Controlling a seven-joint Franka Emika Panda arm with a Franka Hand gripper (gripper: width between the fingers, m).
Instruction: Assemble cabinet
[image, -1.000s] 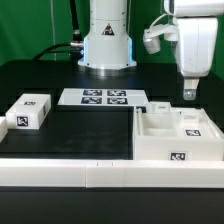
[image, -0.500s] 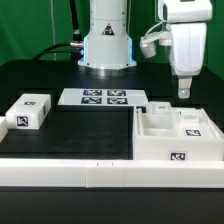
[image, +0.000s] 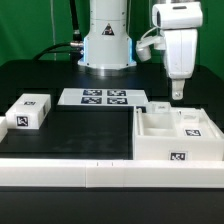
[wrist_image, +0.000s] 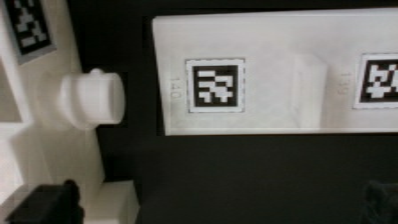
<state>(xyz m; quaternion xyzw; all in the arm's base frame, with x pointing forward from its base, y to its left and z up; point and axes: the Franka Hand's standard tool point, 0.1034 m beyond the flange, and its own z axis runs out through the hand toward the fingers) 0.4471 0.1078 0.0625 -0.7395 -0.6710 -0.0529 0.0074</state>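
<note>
The cabinet's large white boxy body stands on the exterior view's right, open on top, with tags on its front and inside. A smaller white tagged block lies apart on the exterior view's left. My gripper hangs in the air above the body's far edge and holds nothing. In the wrist view its dark fingertips stand far apart at the frame's edges, so the gripper is open. That view also shows a white tagged part with a round knob.
The marker board lies flat in front of the robot base; another white piece shows in the wrist view with two tags. A black mat covers the table's middle. A white rail runs along the front.
My gripper has come down and shifted toward the exterior view's left. The parts have not moved.
</note>
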